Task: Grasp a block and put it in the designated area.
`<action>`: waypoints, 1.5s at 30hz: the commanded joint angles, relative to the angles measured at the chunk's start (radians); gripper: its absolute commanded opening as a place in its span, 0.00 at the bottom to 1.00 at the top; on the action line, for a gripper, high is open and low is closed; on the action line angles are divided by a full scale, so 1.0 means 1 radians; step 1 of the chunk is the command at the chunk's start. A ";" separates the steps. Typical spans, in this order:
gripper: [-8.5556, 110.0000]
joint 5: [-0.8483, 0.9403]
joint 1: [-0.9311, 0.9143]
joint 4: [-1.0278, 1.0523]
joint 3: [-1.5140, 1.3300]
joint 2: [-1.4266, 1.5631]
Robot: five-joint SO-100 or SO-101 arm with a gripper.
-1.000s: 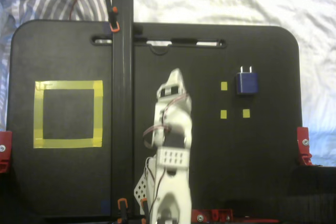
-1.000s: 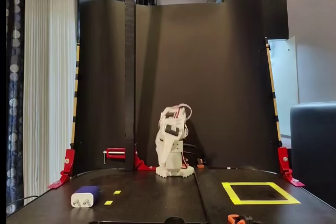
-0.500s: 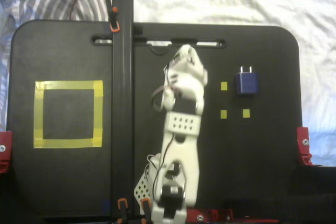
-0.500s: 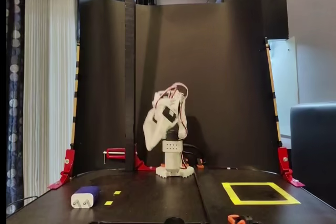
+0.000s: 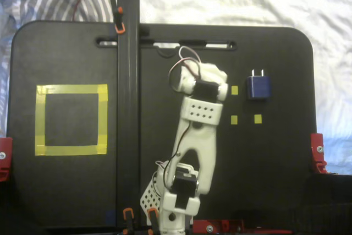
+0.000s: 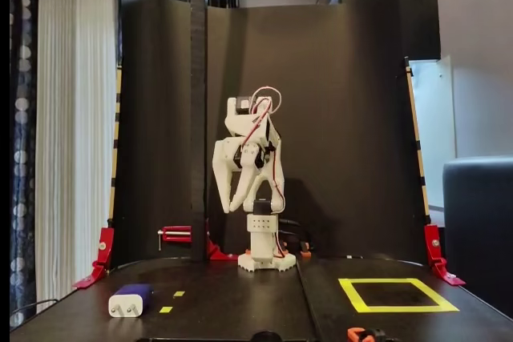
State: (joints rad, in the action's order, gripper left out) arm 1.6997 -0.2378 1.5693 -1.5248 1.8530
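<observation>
From above, the arm's own body hides the tool fingertips

block right of arm, designated area far left

My arm is white printed plastic, built of boxy segments with black motor blocks set into the joints. One flat plate carries rows of small round holes. Thin red and white cables loop out over my top joint. My two fingers are long, white and tapered. My round base is white as well.
</observation>
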 commanded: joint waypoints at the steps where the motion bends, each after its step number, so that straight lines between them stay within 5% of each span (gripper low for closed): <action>1: 0.07 0.110 -0.040 0.075 0.064 -0.032; 22: 0.07 0.454 -0.379 -0.133 0.141 -0.345; 45: 0.07 0.557 -0.545 -0.288 0.388 -0.718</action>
State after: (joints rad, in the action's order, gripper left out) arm 2.2519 -0.7777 1.2870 -1.1750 1.1305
